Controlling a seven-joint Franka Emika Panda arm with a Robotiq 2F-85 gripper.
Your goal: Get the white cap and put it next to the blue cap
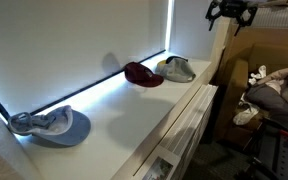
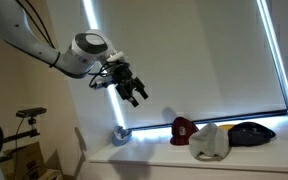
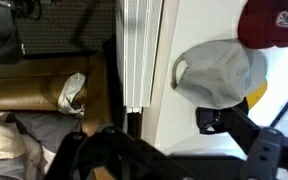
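The white cap (image 1: 176, 69) lies at the far end of a white sill (image 1: 124, 120), with a dark red cap (image 1: 142, 74) just beside it. The blue cap (image 1: 49, 125) lies at the near end, well apart from both. In an exterior view the white cap (image 2: 211, 140) sits in front of the red cap (image 2: 184, 130), and the blue cap (image 2: 250, 132) looks greyish blue. My gripper (image 1: 229, 12) (image 2: 132, 90) hangs high in the air, off the sill's end, open and empty. In the wrist view the white cap (image 3: 219, 70) lies beyond my gripper (image 3: 144, 140).
A white slatted radiator (image 3: 141, 50) runs along the sill's front edge. Beside it are a brown leather sofa, clothes and a shoe (image 3: 72, 92). Clutter sits beyond the sill's end (image 1: 274, 90). A small bluish object (image 2: 121, 135) sits at the sill's end. The bright window blind backs the sill.
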